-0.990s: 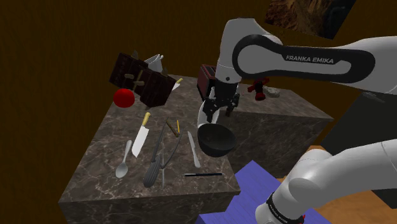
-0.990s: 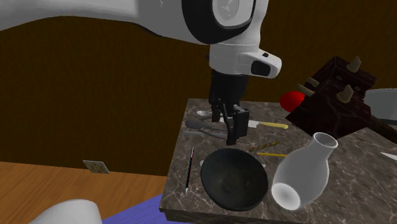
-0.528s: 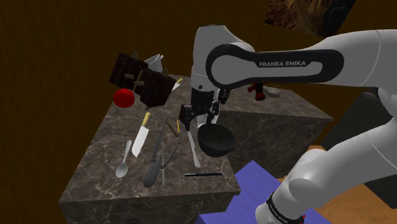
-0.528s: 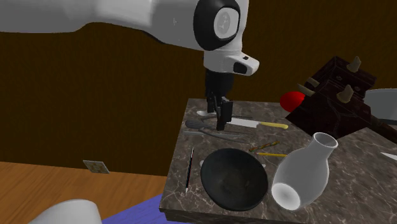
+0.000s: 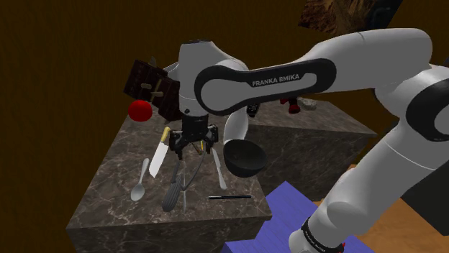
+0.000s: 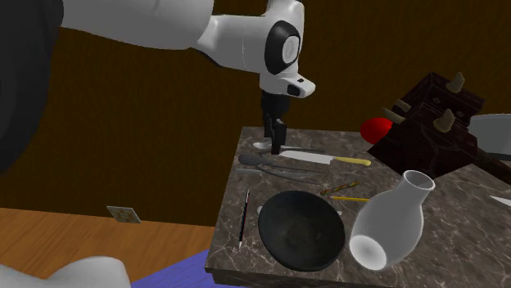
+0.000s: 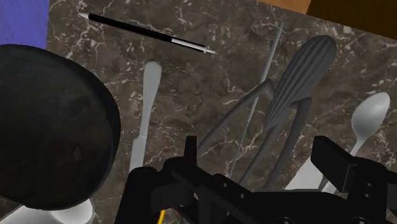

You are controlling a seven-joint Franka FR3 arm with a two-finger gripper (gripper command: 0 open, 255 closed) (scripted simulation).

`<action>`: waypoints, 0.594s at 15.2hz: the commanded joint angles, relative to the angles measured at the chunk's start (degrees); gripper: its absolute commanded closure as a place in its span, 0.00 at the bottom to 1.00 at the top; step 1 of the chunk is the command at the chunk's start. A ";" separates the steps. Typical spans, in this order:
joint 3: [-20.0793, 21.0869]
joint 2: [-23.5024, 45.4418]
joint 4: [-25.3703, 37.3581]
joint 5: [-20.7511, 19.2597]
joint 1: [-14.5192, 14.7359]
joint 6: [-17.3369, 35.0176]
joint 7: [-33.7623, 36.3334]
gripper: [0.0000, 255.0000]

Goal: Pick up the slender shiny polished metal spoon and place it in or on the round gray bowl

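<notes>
The slender silver spoon lies near the marble table's front left in the shoulder view, beside a big knife. In the wrist view the spoon sits just beyond the right fingertip. The round dark gray bowl rests at the table's right edge and shows large in the second exterior view. My gripper hangs open above the tongs, between spoon and bowl, holding nothing. It points down over the far utensils, and in the wrist view its fingers stand wide apart.
Around the tongs lie a butter knife and a black pen. A red apple and dark knife block stand behind. A white vase lies beside the bowl. A blue mat covers the floor below.
The arm has swung from above the bowl toward the shoulder view's left, over the tongs and closer to the spoon. The fingers stay open. Nothing on the table moved.
</notes>
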 commanded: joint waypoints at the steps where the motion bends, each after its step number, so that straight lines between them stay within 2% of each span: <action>1: 1.68 5.54 3.56 -2.50 0.73 1.07 4.57 0.00; 5: 2.88 15.82 11.31 -7.84 3.58 1.48 12.32 0.00; 9: 2.24 26.16 20.75 -12.87 8.10 0.44 18.79 0.00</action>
